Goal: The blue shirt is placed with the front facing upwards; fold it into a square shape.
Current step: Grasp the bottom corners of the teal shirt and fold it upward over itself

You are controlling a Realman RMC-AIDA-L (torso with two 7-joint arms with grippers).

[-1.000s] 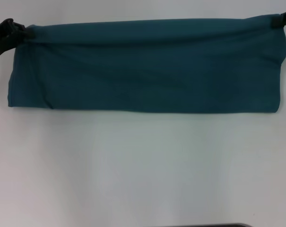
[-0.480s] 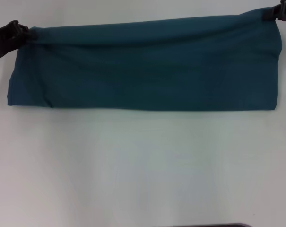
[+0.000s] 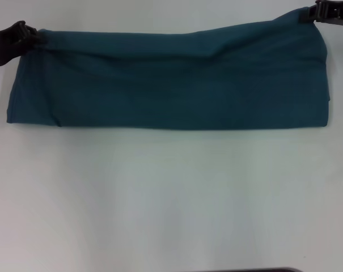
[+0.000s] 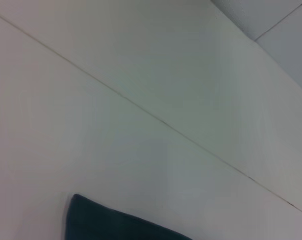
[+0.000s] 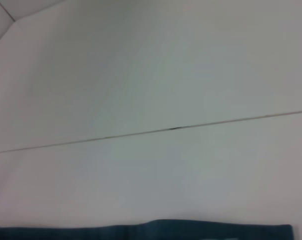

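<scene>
Plain dark teal blue shirt [image 3: 171, 79] on white table [image 3: 171, 198]

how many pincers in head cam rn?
2. Left pincer at the blue shirt's far left corner; right pincer at its far right corner, which is raised higher. Both pinch fabric.

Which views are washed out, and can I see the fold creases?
Head view: the white table is bright and flat, while the blue shirt reads dark with faint creases only. Both wrist views: mostly pale surface, just a shirt sliver at the edge.
</scene>
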